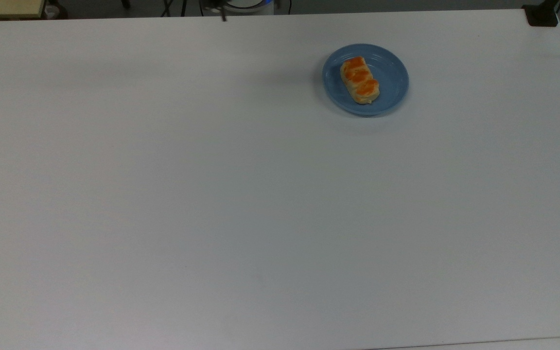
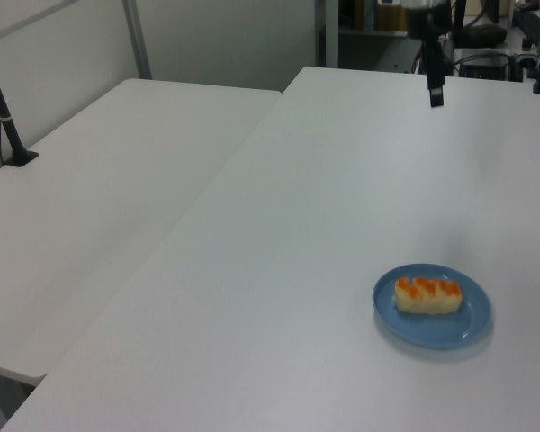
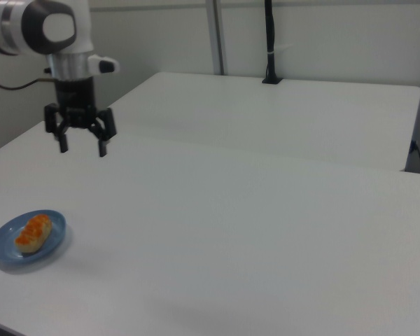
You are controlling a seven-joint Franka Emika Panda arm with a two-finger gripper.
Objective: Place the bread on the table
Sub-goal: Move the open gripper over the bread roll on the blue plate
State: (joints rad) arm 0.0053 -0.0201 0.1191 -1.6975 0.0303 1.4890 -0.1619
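Bread [image 1: 359, 79] lies across the middle of the blue plate [image 1: 391, 69] on the table [image 1: 260, 194], the wide-open, empty gripper [image 3: 81, 144] well apart from the plate, so a descent off-centre could tip the plate.

This place looks like a robotics lab or a test room. Two plain white tables [image 3: 280, 231] stand side by side in front of bare pale partition walls [image 2: 225, 36] with metal posts. A black pole [image 3: 269, 42] with a cable is clamped on the second table [image 3: 287, 112]. At the far edge, cables and electronic equipment [image 2: 486, 45] crowd together, and a white robot arm [image 3: 45, 31] stands over the table.
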